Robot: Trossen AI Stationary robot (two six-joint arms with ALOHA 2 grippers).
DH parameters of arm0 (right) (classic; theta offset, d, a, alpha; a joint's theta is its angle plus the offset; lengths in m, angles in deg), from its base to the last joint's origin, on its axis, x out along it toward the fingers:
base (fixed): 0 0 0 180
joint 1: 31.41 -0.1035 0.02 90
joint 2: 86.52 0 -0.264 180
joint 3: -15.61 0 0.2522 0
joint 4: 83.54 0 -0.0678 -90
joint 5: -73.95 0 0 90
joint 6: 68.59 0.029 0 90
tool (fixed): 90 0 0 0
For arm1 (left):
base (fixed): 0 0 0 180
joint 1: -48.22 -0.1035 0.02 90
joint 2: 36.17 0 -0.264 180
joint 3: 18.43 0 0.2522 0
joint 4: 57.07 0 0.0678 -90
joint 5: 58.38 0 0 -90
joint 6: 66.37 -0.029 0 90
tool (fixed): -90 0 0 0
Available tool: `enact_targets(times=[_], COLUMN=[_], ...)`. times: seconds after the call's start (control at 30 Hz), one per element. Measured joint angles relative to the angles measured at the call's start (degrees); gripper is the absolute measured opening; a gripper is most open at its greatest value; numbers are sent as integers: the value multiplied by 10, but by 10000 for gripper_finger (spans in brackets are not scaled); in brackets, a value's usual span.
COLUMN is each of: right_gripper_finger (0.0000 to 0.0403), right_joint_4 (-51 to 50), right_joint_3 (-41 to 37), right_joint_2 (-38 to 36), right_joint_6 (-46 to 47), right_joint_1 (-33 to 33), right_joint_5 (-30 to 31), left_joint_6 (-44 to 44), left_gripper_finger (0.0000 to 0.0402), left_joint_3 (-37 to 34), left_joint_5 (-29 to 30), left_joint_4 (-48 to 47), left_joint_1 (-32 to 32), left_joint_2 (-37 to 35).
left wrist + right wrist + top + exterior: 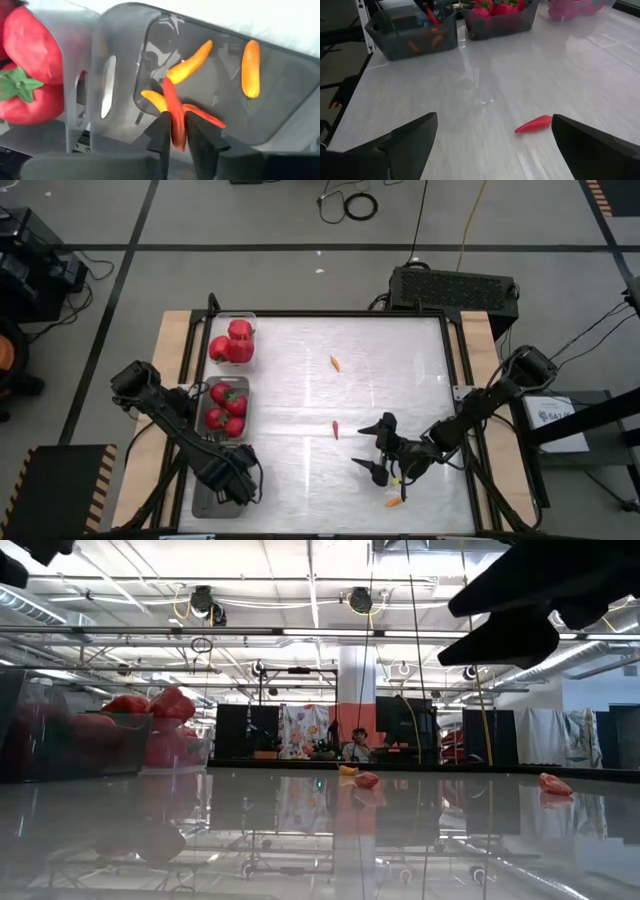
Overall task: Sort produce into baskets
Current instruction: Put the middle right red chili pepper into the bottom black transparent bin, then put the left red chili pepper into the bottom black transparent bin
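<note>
**Chili transfer: left gripper over the near bin, right gripper facing the loose chili**

While the left gripper (172,137) holds a slender red chili pepper (171,117) between its narrowly closed fingers, that chili hangs over the clear rectangular chili bin (280,120), long axis running roughly along the fingers. Four orange and red chilies lie on the bin floor beneath it. Judged from this, the release calls only for opening the jaws, since the bin walls enclose the drop zone.

Adjacent stands the middle clear bin of red tomatoes (226,408), and beyond it the far clear bin of red bell peppers (232,340).

On the white tabletop (300,470), a loose red chili on the table (533,124) lies ahead of the right gripper (495,137), slightly toward one finger. Its long axis runs roughly across the gap between the jaws, which stand wide open. The right arm is clearly the nearer one.

An orange chili (335,363) lies farther up the table; another orange chili (393,502) lies near the front edge beside the right gripper. Open surface surrounds all three.
</note>
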Motion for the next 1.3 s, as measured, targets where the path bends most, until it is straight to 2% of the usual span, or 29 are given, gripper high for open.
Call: enact_targets(times=[0.13, 0.3, 0.43, 0.63, 0.73, 0.87, 0.93, 1.1, 1.2, 1.3], right_gripper_finger=[384, 384, 384, 384, 384, 384, 384, 384, 384, 384], right_joint_4=[0, -1, -1, -2, -2, -2, -2, -13, -27, -49], right_joint_3=[0, 0, 0, 0, 0, 0, 0, 0, 0, 0], right_joint_2=[0, 0, 0, 0, 0, 0, 0, 0, 0, 0], right_joint_6=[-1, -1, -3, -3, -3, -5, -5, 19, 33, 54], right_joint_1=[0, 0, 0, 0, 0, 0, 0, -8, -18, -30], right_joint_5=[0, 0, 0, 0, -1, -25, -37, -63, -73, -75], left_joint_6=[-10, -46, -72, -110, -153, -299, -394, -601, -721, -803], left_gripper_finger=[119, 167, 175, 176, 176, 176, 176, 176, 176, 176], left_joint_3=[0, 0, 11, 83, 126, 135, 127, 107, 108, 108], left_joint_5=[11, -14, -27, -29, 29, 180, 226, 234, 214, 161], left_joint_4=[0, 5, 13, 13, 27, 130, 202, 351, 418, 481], left_joint_1=[-5, -20, -37, -66, -77, -93, -110, -172, -212, -252], left_joint_2=[0, 0, 0, 0, -1, -1, 7, 64, 108, 146])
